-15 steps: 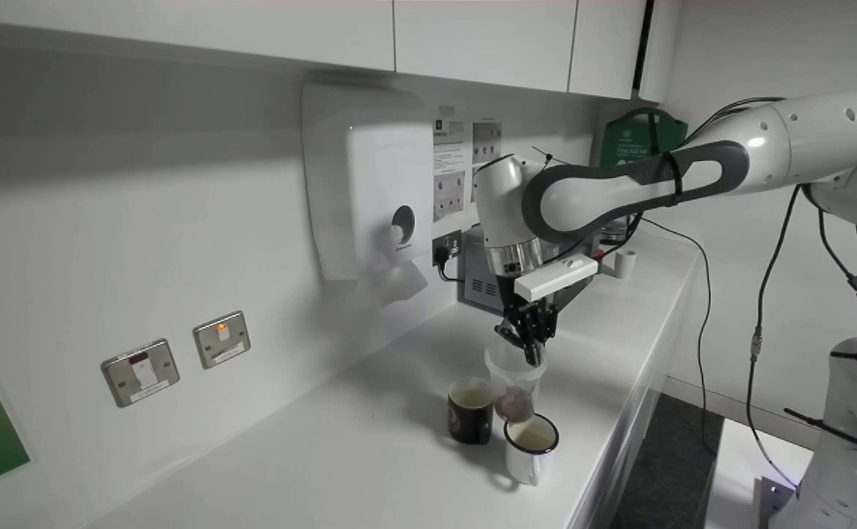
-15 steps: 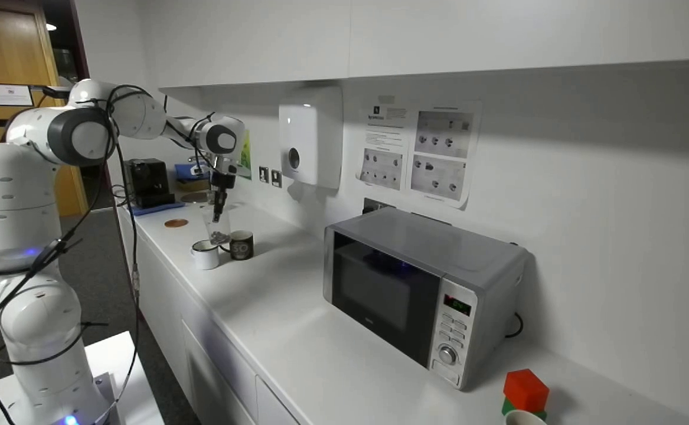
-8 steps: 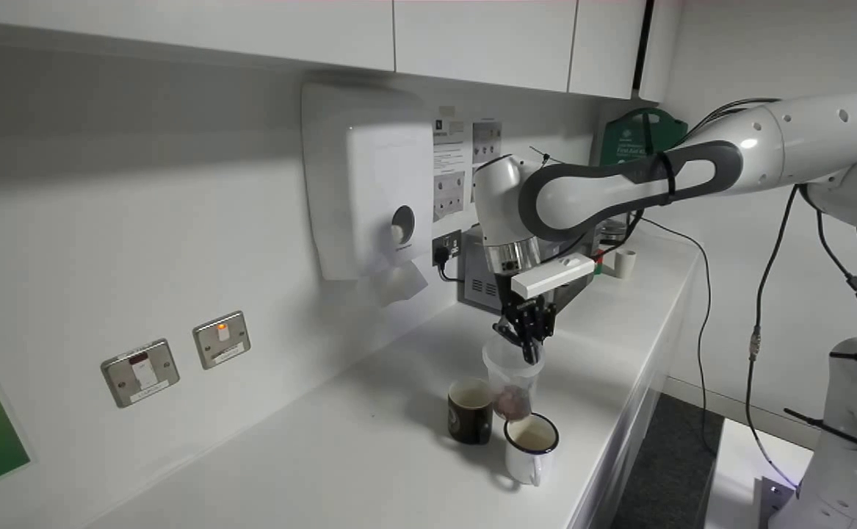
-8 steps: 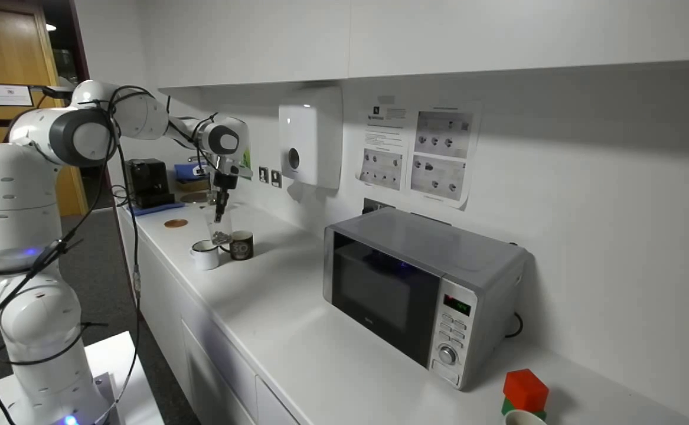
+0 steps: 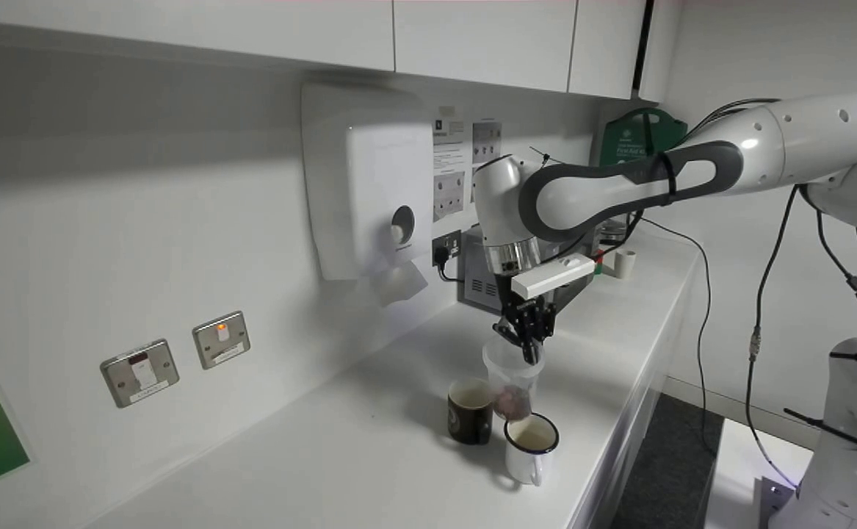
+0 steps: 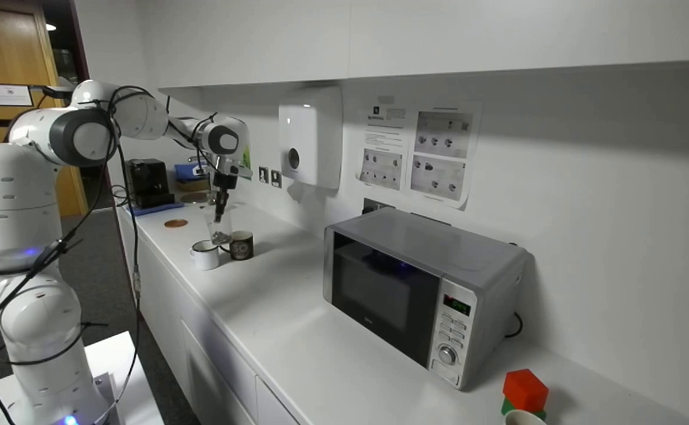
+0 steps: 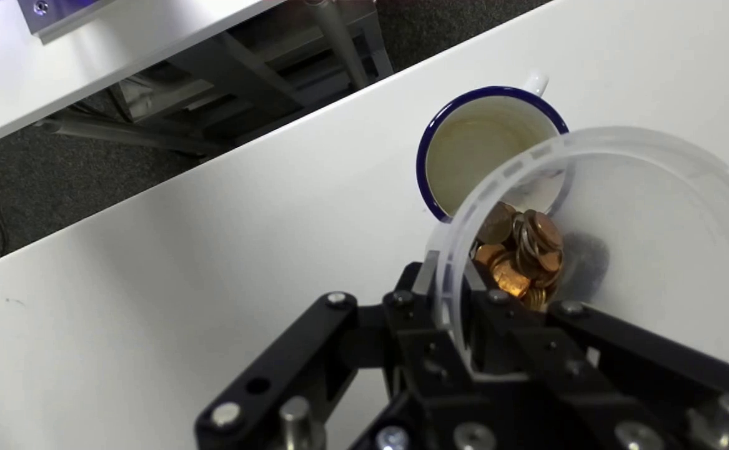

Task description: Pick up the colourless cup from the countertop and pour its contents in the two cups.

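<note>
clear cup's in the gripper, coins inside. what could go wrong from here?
1. The gripper pinches the clear cup at one edge, so it may twist or slip when tipped.
2. It hangs close to the white mug and dark mug, contact unclear; a swing could knock one.
3. The heaped coins may rush out together and scatter on the countertop.

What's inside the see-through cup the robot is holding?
Coins, some coppery, some duller, piled inside the see-through cup. The hand hides some of them, and the top coins cover whatever lies beneath.
</note>
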Robot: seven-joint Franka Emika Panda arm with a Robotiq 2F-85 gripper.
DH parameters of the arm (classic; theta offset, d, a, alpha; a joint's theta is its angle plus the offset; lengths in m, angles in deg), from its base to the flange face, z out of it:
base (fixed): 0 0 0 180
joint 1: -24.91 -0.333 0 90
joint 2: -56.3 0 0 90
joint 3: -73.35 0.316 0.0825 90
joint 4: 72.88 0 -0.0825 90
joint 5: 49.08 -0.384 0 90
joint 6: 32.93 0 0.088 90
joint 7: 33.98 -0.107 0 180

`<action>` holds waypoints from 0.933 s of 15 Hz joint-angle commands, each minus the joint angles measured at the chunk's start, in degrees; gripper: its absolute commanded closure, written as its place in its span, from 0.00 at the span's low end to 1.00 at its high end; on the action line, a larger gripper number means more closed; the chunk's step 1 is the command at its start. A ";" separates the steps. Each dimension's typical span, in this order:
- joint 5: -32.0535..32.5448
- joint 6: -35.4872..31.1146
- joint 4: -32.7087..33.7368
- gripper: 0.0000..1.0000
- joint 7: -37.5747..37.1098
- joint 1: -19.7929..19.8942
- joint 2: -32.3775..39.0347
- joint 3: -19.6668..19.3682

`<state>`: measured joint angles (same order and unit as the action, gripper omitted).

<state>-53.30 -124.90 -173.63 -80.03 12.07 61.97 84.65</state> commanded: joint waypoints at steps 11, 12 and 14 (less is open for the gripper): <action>-1.94 0.38 -2.05 0.98 0.30 1.73 -4.10 -2.38; -2.15 0.06 -2.58 0.98 0.16 2.07 -5.00 -2.73; -2.02 -0.37 -3.51 0.98 -0.36 2.58 -6.67 -3.38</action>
<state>-53.70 -124.90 -173.98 -80.03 13.37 60.46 82.00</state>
